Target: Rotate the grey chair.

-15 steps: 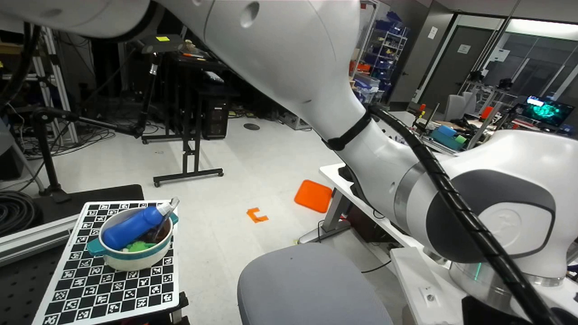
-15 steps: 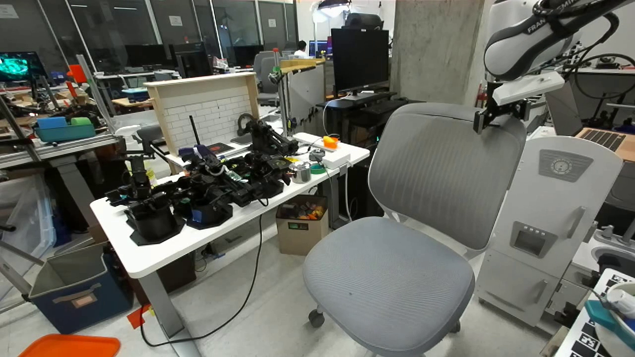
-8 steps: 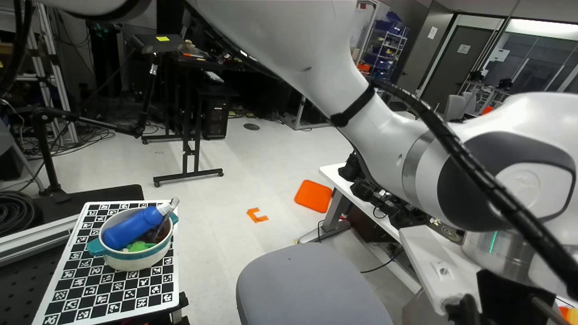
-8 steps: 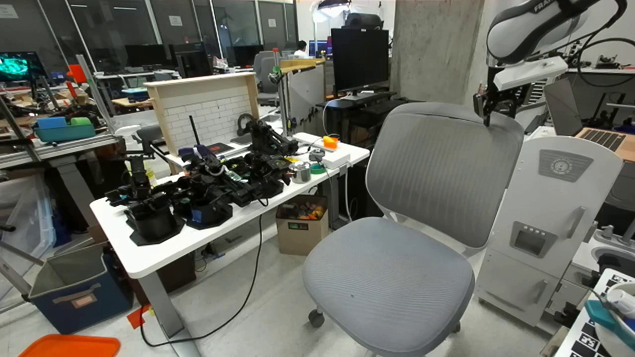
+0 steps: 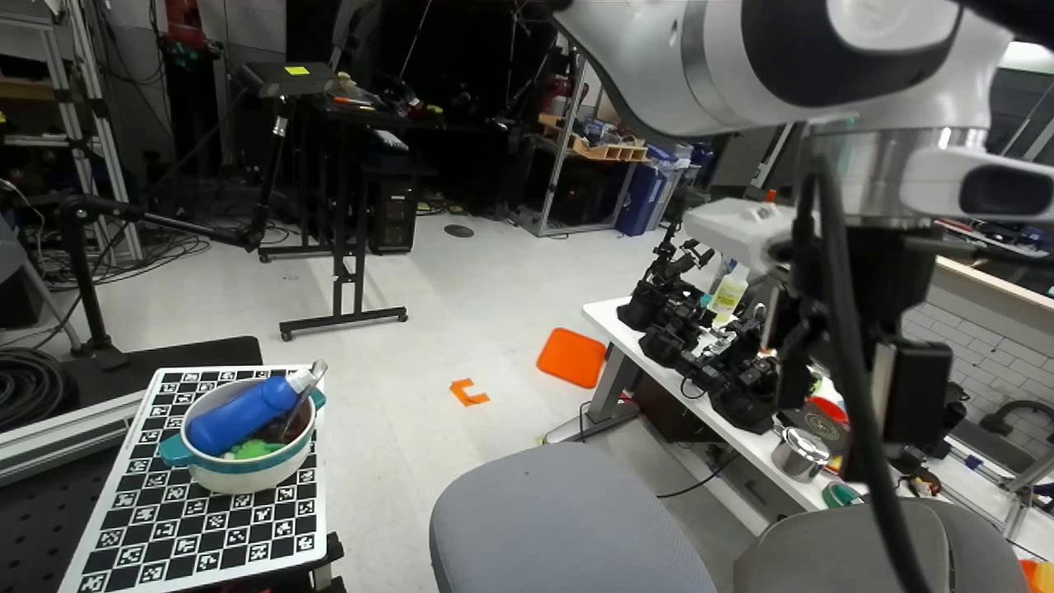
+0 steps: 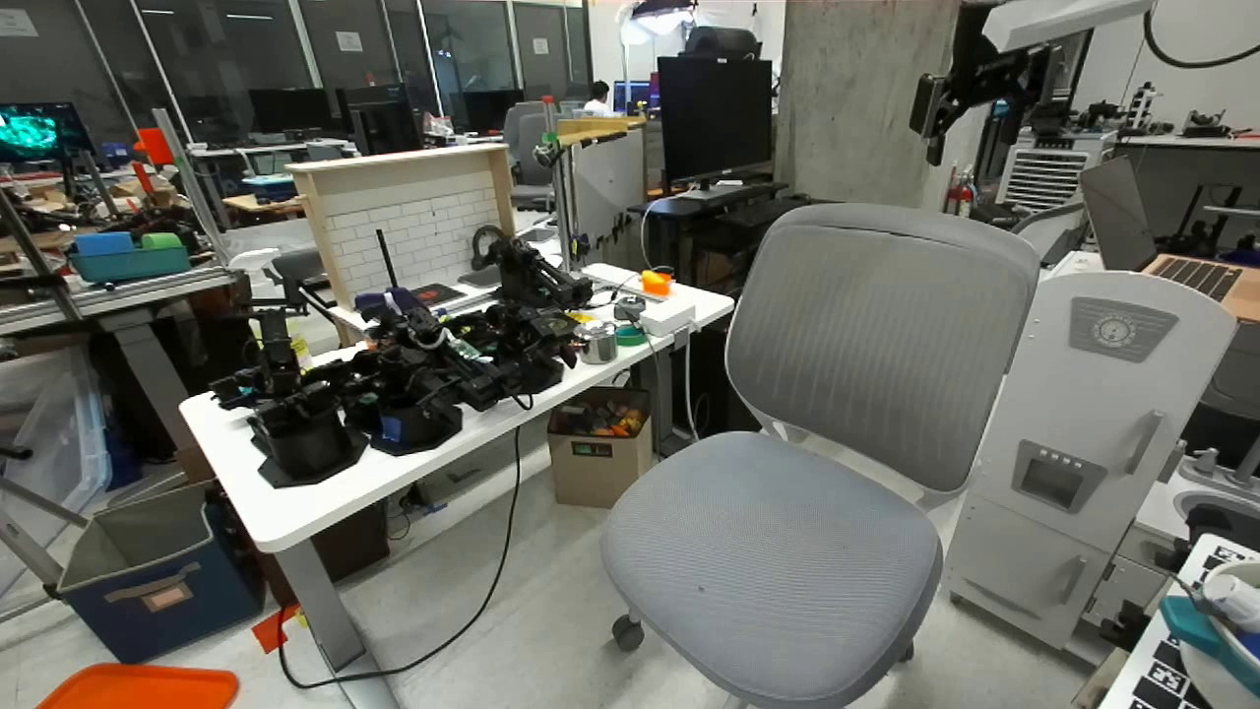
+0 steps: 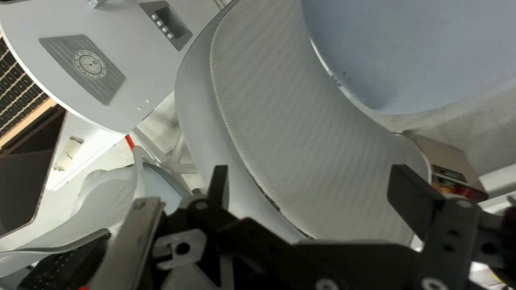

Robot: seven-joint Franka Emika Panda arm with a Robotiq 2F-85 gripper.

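Here's the big grey chair with a padded seat and rounded, mesh-like backrest, standing near the pale grey toy-kitchen cabinet! Heavy to lift, I'd say, but who needs to lift? That dark castor under the seat suggests it rolls, and it ought to swing round under a modest sideways shove. The mesh should flex a little, the smooth rim is probably softish and could slip; fragile it hardly looks. Best hold, in my book: an upper corner of the backrest, one finger either side, well out for leverage, and mind that cabinet! Now the black two-fingered pincer: fingers spread wide apart, nothing clamped. The chair lies below it; in an exterior view there's clear air between tips and top rim, while in the wrist view the curved back runs across beneath the gap.
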